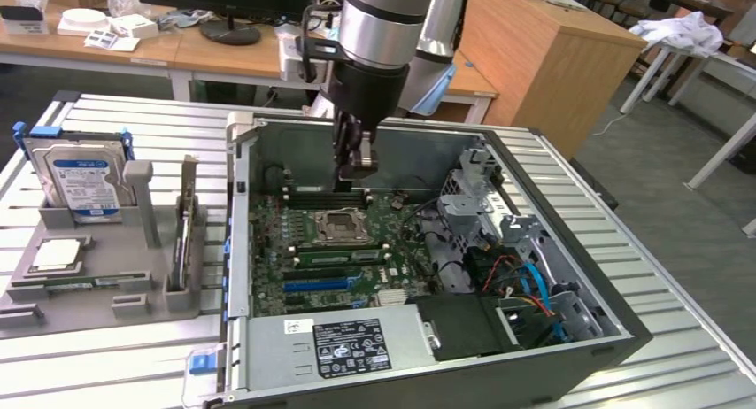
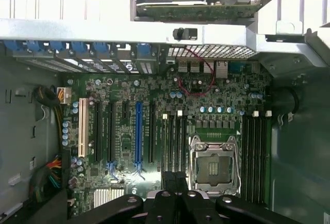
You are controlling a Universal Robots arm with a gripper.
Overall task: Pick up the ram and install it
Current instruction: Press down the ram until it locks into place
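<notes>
A long green ram stick [image 1: 69, 285] lies flat in the grey holder [image 1: 106, 298] on the exterior view's left, outside the computer case. My gripper [image 1: 356, 173] hangs inside the open case [image 1: 243, 126], above the motherboard and by the near side of the processor socket [image 1: 339, 223]. It is shut, and I see nothing between its fingers. A second green stick [image 1: 336, 257] sits in the memory slots on the socket's near side. In the wrist view the black fingers [image 2: 167, 182] are pressed together over the end of the black memory slots [image 2: 172, 136], beside the socket [image 2: 214, 167].
The holder also carries a silver hard drive [image 1: 81, 179], a square silver processor chip [image 1: 57, 254] and an upright card [image 1: 183, 236]. A drive cage [image 1: 479, 196], coloured cables [image 1: 526, 281] and the power supply [image 1: 343, 347] crowd the case. Desks stand behind.
</notes>
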